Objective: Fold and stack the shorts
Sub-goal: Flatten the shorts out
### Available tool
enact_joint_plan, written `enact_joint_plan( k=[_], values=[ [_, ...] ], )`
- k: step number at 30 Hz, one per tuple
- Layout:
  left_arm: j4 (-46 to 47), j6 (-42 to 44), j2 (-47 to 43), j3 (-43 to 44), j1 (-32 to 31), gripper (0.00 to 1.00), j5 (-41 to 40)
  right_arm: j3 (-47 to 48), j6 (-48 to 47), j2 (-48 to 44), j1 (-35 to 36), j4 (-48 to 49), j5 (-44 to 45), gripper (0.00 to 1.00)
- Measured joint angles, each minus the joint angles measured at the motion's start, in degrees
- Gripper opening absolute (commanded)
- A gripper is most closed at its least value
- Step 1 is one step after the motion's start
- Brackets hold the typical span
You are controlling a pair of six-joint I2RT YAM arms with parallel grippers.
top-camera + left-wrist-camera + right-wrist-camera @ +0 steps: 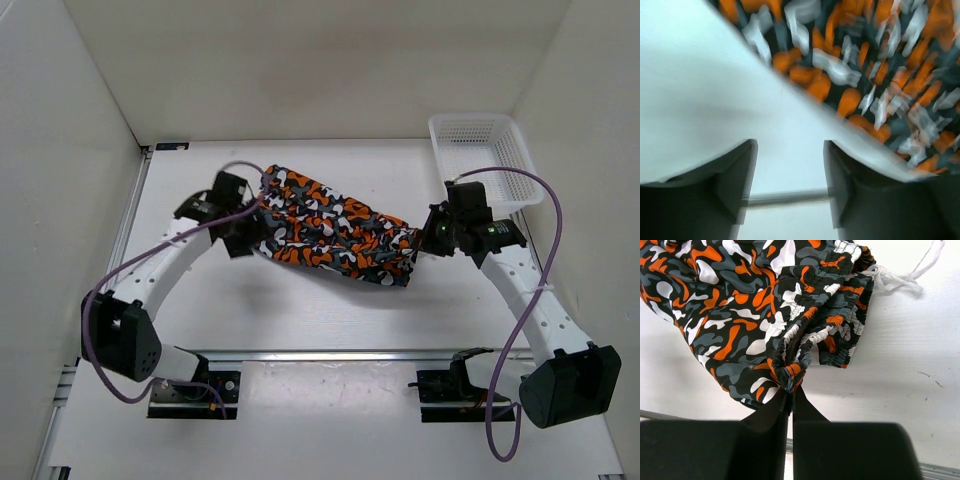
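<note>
White table (pixel 300 310), white walls on 3 sides, white mesh basket (pixel 520 165) at the far R corner. Any print on the arms is too small to read; the only pattern that shows is the camo on the fabric.

Shorts (pixel 335 235) lie mid-table, bunched into a long strip running diag. from far L to near R, btwn the two tools.

R tool (pixel 424 240) sits at the strip's R end, clamped tight on the shorts. Its wrist view shows the black fingers (pixel 840 450) pressed together w/ a gathered fold of fabric pinched at the tips, just beside the ruched elastic waistband. White drawstring (pixel 895 280) lies in a loose tangle on the table past the waistband.

L tool (pixel 252 232) is at the strip's L end. Its wrist view is blurred, but the fingers (pixel 735 190) stand apart w/ bare table in the gap and nothing held; camo print fills the upper R of that view, beyond the tips. From the top cam it's touching or just beside the fabric edge, can't tell which.

Purple cables (pixel 95 340) loop along both arms.
</note>
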Motion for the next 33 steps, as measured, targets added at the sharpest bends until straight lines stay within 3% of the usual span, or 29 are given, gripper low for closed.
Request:
enact_joint_plan(
  k=[1, 3, 4, 5, 6, 9, 10, 12, 13, 14, 16, 17, 21, 25, 29, 33],
  values=[
    [1.29, -0.57, 0.22, -2.64, -1.46, 1.00, 2.12, 0.00, -0.02, 0.00, 0.00, 0.00, -0.04, 0.00],
    [4.33, -3.02, 1.79, -7.80, -4.85, 1.00, 6.38, 0.00, -0.04, 0.00, 0.00, 0.00, -0.09, 0.00],
    [5.49, -4.07, 2.78, -9.55, -6.80, 0.90, 8.35, 0.00, -0.04, 0.00, 0.00, 0.00, -0.09, 0.00],
    [6.01, -4.55, 3.67, -10.34, -8.87, 0.66, 9.57, 0.00, -0.07, 0.00, 0.00, 0.00, -0.09, 0.00],
    [6.29, -4.76, 4.22, -10.25, -10.78, 0.56, 9.75, 0.00, -0.07, 0.00, 0.00, 0.00, -0.09, 0.00],
    [7.67, -2.47, 4.76, -6.95, -18.64, 0.32, 6.58, 0.00, -0.11, 0.00, 0.00, 0.00, -0.46, 0.00],
    [7.76, -1.42, 5.31, -4.42, -21.49, 0.32, 4.55, 0.00, -0.13, 0.02, 0.00, 0.00, -0.57, 0.00],
    [7.48, -0.57, 7.45, 0.46, -25.77, 0.45, 1.44, 0.00, -0.13, 0.07, 0.00, 0.00, -0.96, 0.00],
    [7.56, -0.31, 8.79, 2.23, -27.06, 0.64, -0.02, 0.00, -0.13, 0.13, 0.00, 0.00, -1.25, 0.00],
    [7.91, -0.37, 10.45, 3.54, -28.13, 0.75, -1.92, 0.00, -0.15, 0.17, 0.00, 0.00, -1.57, 0.00],
    [7.91, -2.21, 13.22, 3.52, -28.72, 0.81, -4.66, 0.04, -0.20, 0.31, 0.00, 0.00, -2.03, 0.00],
    [7.65, -3.04, 14.25, 2.80, -28.50, 0.92, -5.62, 0.09, -0.33, 0.33, 0.00, -0.02, -2.08, 0.00],
    [7.13, -8.02, 13.60, -6.08, -23.78, 0.99, -7.48, 1.18, -1.42, 0.24, -0.57, -1.42, -2.10, 0.00],
    [8.11, -10.14, 5.75, -16.02, -11.19, 1.00, -5.53, 1.22, -1.95, -0.31, -2.10, -2.08, -2.64, 0.00],
    [9.88, -10.16, 2.49, -16.50, -0.92, 0.99, -2.93, 1.11, -2.05, -0.42, -2.82, -2.38, -3.61, 0.00],
    [11.96, -9.29, 8.00, -13.66, 1.68, 0.99, -0.02, 1.01, -2.10, -0.42, -3.02, -2.54, -4.57, 0.00]
  ],
)
